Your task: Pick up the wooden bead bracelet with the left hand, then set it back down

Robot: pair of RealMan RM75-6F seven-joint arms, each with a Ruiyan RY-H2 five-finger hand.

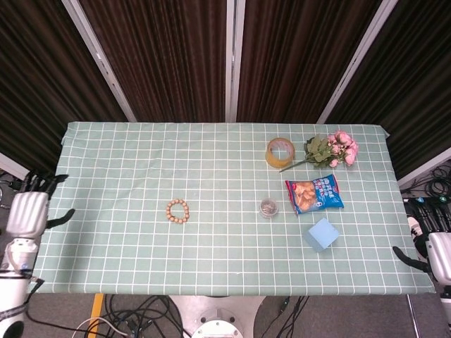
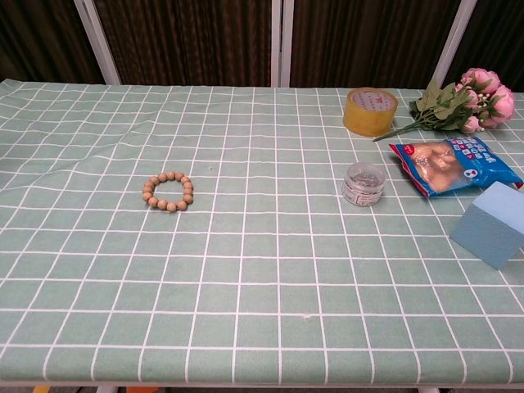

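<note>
Now I see the ring of round wooden beads, the bracelet (image 1: 178, 211), lying flat on the green white-checked surface (image 1: 211, 169), left of centre in the head view and likewise left of centre in the chest view (image 2: 168, 191), with nothing touching it. My left hand (image 1: 27, 211) sits at the far left edge of the head view, off the edge of the surface and well apart from the bracelet; its dark fingers (image 1: 39, 182) are spread and hold nothing. My right hand (image 1: 431, 243) shows at the lower right edge of that view, beyond the surface's right end, fingers apart and holding nothing. Neither hand shows in the chest view.

On the right half I see a yellow roll of tape (image 1: 280, 151), a bunch of pink flowers with green leaves (image 1: 331, 149) just beside it, a blue snack packet (image 1: 314, 193) below those, a small clear round jar (image 1: 268, 208) to the left of the packet, and a light blue foam block (image 1: 320, 234) toward the lower right.
</note>
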